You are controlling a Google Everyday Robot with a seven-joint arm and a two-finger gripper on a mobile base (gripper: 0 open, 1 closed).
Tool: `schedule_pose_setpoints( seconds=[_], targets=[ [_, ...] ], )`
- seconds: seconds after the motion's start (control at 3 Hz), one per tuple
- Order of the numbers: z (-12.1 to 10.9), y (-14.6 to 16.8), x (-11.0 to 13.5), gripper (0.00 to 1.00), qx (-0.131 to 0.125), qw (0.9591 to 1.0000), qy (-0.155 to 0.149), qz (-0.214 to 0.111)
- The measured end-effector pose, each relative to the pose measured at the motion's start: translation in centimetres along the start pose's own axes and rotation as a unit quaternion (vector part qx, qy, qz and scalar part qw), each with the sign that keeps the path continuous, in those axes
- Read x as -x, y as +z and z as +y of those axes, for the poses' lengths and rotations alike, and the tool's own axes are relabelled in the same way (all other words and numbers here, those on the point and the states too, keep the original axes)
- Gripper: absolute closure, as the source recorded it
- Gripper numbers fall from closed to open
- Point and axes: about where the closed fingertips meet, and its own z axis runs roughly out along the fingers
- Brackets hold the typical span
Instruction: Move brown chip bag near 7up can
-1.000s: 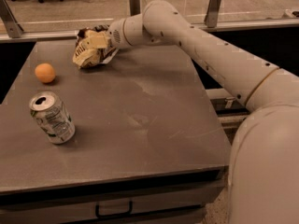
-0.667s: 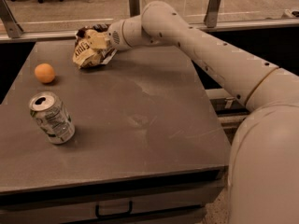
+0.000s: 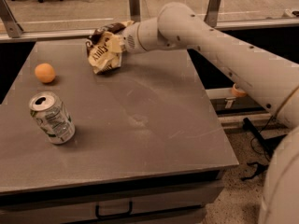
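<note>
Broadly, the grey table (image 3: 140, 129) carries everything. At its far edge the gripper (image 3: 108, 37) is clamped on the crumpled top of the brown chip bag (image 3: 105, 55). The bag looks light, soft and probably slippery, so a gathered fold holds best. The 7up can (image 3: 51, 118) sits front-left, well apart.

Chip bag (image 3: 105, 52) sits at the far side of the tabletop (image 3: 154, 125), left of centre. Gripper (image 3: 117, 37) is right against the bag's right side, with the arm reaching in from the right. Ball (image 3: 45, 73) lies left of the bag, near the left edge. 7up can (image 3: 51, 118) stands in front of the ball, well apart from the bag.
</note>
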Motion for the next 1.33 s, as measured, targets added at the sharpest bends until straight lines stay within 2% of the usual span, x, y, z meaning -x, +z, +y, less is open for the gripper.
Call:
schedule_pose_setpoints(
  seconds=[0.33, 0.67, 1.0, 1.33],
  targets=[
    [1.6, -4.2, -1.5, 1.0, 0.02, 0.9991, -0.033, 0.019],
    [4.9, -6.8, -2.9, 1.0, 0.089, 0.9933, -0.064, 0.035],
    [8.6, -9.3, -3.6, 1.0, 0.155, 0.983, -0.089, 0.043],
    [11.6, -11.2, -3.8, 1.0, 0.199, 0.9736, -0.103, 0.045]
  ],
)
